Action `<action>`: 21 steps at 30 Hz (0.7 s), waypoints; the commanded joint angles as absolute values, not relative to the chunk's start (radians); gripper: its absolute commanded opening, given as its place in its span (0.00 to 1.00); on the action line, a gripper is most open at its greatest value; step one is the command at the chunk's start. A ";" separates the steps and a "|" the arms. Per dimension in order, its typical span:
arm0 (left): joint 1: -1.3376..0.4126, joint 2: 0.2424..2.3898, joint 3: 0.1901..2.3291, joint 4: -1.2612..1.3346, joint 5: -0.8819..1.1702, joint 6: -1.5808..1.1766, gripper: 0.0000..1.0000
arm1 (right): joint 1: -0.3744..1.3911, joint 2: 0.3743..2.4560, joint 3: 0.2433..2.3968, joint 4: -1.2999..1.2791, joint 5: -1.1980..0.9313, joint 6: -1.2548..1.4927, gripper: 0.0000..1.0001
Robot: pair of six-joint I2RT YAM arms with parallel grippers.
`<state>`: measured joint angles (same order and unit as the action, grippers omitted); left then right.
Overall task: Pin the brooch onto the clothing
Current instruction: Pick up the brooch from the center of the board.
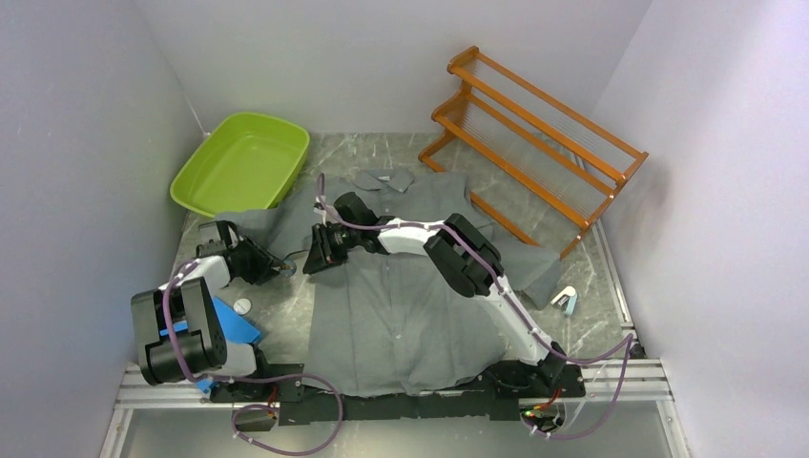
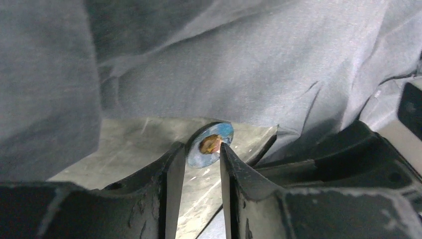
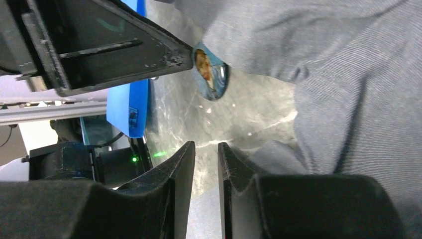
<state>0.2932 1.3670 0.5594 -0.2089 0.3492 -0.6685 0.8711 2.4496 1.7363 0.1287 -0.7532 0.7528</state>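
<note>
Blue and round, the brooch [image 2: 210, 144] is pinched in my left tool [image 2: 203, 148], just beside the shirt's [image 1: 401, 315] edge and above bare desk [image 2: 129, 144]. My right tool [image 3: 206, 145] hovers near that same edge, jaws narrow, gripping nothing.

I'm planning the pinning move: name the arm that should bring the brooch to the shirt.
Left. The left hand grips the round blue brooch at its fingertips, right beside the grey shirt. The right hand holds nothing, its fingers narrowly apart.
</note>
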 commanded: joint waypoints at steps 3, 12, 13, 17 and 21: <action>0.298 1.402 0.549 -0.099 0.469 -0.638 0.34 | 0.875 2.468 1.756 0.197 -0.763 0.799 0.25; 0.298 1.410 0.542 -0.090 0.450 -0.625 0.34 | 0.871 2.464 1.751 0.176 -0.673 0.764 0.26; 0.298 1.409 0.550 -0.106 0.423 -0.623 0.35 | 0.871 2.459 1.750 0.172 -0.651 0.757 0.28; 0.298 1.389 0.565 -0.133 0.365 -0.620 0.35 | 0.871 2.457 1.769 0.151 -0.579 0.730 0.42; 0.298 1.411 0.580 -0.105 0.381 -0.619 0.34 | 0.870 2.504 1.849 0.113 -0.585 0.722 0.43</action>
<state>0.2939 1.4040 0.5457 -0.1169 0.4129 -0.6464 0.8742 2.4729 1.7706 0.1608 -0.6533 0.7635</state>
